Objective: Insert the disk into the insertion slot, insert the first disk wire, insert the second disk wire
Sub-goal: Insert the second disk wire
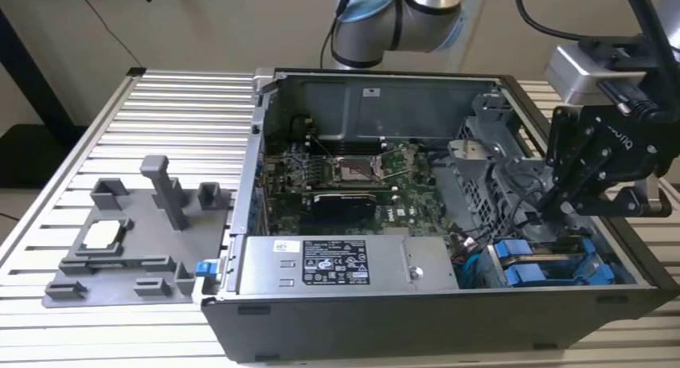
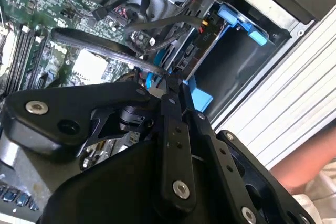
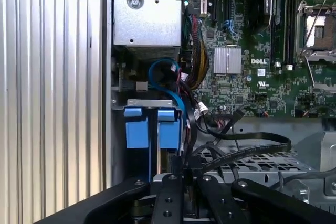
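Soft, even overhead light. In the exterior view I see the ribbed aluminium table (image 1: 159,105) bright and the open dark-grey computer case (image 1: 425,320) shaded inside. In the second wrist view the table slats wash out pale; the black gripper (image 2: 169,88) reads dark.

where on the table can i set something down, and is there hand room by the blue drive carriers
Bare ribbed aluminium table lies between the grey plastic fixture and the far edge, and in front of the open dark computer case. By the two blue plastic drive carriers it is crowded: black cables and the black gripper close in.
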### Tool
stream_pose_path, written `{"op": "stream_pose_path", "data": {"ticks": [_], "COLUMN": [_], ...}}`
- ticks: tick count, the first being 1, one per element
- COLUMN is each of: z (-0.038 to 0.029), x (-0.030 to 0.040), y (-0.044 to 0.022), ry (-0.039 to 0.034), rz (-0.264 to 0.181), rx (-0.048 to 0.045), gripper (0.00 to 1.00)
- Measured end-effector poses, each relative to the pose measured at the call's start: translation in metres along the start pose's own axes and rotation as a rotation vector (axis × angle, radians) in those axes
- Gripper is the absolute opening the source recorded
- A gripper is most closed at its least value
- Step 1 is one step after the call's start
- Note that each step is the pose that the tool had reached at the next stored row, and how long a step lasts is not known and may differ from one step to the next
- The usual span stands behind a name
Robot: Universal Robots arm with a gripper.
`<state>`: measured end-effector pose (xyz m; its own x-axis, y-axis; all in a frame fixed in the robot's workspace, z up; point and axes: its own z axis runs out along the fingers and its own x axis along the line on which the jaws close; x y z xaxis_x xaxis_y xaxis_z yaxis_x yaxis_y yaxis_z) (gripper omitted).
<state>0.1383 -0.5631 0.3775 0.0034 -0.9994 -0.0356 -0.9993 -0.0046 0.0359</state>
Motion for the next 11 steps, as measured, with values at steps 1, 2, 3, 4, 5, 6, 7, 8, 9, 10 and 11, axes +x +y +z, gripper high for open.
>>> {"op": "stream_pose_path", "data": {"ticks": [1, 2, 3, 4, 5, 6, 7, 8, 9, 10, 11], "z": [0.0001, 0.0002, 0.0005, 0.0010, 0.0016, 0.0022, 0.0026, 0.0026, 0.0026, 0.0026, 0.0026], "x": [0.0014, 0.0030, 0.0049, 0.0068, 0.0087, 0.0101, 0.0106, 0.0106, 0.0106, 0.0106, 0.0106], "y": [-0.0018, -0.0034, -0.0049, -0.0063, -0.0074, -0.0083, -0.0085, -0.0085, -0.0085, -0.0085, -0.0085], "ry": [-0.0004, -0.0008, -0.0017, -0.0036, -0.0066, -0.0087, -0.0100, -0.0100, -0.0099, -0.0099, -0.0099], "rz": [0.000, 0.000, 0.000, 0.000, 0.000, 0.000, 0.000, 0.000, 0.000, 0.000, 0.000], "rx": [-0.0042, -0.0075, -0.0100, -0.0117, -0.0125, -0.0132, -0.0132, -0.0133, -0.0133, -0.0133, -0.0133], "gripper": [0.16, 0.16, 0.16, 0.16, 0.16, 0.16, 0.16, 0.16, 0.16, 0.16, 0.16]}}
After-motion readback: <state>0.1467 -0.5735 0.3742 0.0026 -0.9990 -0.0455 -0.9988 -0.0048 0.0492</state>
